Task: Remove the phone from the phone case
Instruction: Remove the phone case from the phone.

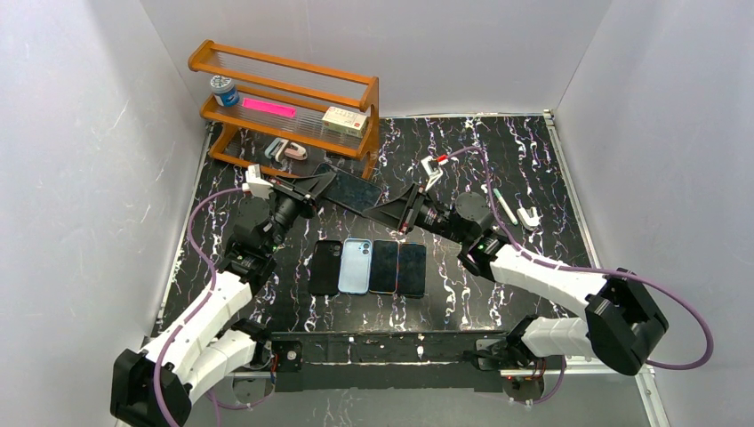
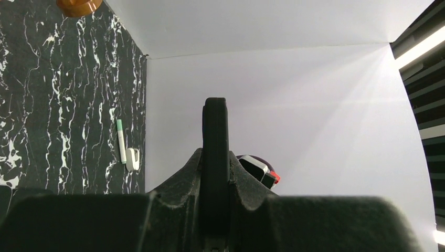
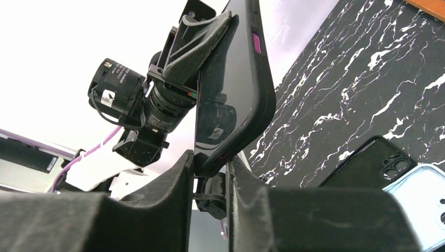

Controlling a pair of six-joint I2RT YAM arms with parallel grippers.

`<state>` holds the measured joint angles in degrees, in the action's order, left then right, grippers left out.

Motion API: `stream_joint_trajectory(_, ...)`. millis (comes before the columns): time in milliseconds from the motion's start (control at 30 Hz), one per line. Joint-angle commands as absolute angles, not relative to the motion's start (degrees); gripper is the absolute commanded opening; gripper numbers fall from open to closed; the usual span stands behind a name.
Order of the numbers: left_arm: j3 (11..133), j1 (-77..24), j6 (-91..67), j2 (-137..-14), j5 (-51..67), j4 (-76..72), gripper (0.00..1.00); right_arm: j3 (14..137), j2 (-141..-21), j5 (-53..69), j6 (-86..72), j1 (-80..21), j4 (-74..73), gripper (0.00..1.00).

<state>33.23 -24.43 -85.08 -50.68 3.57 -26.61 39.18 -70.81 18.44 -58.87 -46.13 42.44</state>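
Peel step | phone (image 1: pixel 352 189) in its case (image 3: pixel 264 100), held up just in front of the shelf (image 1: pixel 284 100) | left gripper (image 1: pixel 325 184) pinches the shelf-side end, right gripper (image 3: pixel 210 167) nips the far corner | tip: grip case lip only, flex gently, don't twist.

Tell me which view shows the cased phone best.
Right wrist: the cased phone appears close up, purple side button visible. Top external shows it small, from above; left wrist shows only its thin edge.

We find a marker and a white clip back right — wooden rack (image 1: pixel 293 92) close behind the raised phone (image 1: pixel 356 189), row of phones and cases (image 1: pixel 355 265) before it.
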Motion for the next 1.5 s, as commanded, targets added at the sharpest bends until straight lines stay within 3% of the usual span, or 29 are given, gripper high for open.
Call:
stream_joint_trajectory(0, 33.4, -24.4, -86.8, -48.7, 3.6, -30.4, 0.00, 39.6, -71.5, 21.4, -57.2, -46.3, 49.3, 0.22)
stream_joint_trajectory(167, 34.4, -24.4, -87.0, -49.6, 4.8, -29.1, 0.00, 39.8, -71.7, 25.7, -51.9, -46.3, 49.6, 0.01)
stream_joint_trajectory(600, 37.3, -24.4, -86.3, -52.4, 11.0, -27.6, 0.00, 43.9, -71.5, 32.8, -22.6, -46.3, 43.4, 0.01)
stream_joint_trajectory(967, 36.0, -24.4, -86.8, -52.8, 16.0, -27.9, 0.00, 50.5, -75.3, 41.2, -7.2, -46.3, 38.3, 0.01)
stream_joint_trajectory(1200, 38.4, -24.0, -80.5, -53.3, 19.3, -26.1, 0.00, 49.8, -75.0, 34.8, -5.0, -46.0, 37.4, 0.01)
stream_joint_trajectory(1367, 43.4, -20.7, -69.5, -54.7, 24.7, -18.8, 0.00, 46.2, -71.0, 36.0, -6.0, -43.3, 33.3, 0.14)
stream_joint_trajectory(1467, 46.2, -19.3, -62.5, -55.3, 27.1, -14.2, 0.00, 44.7, -67.4, 38.2, -5.3, -40.7, 26.9, 0.32)
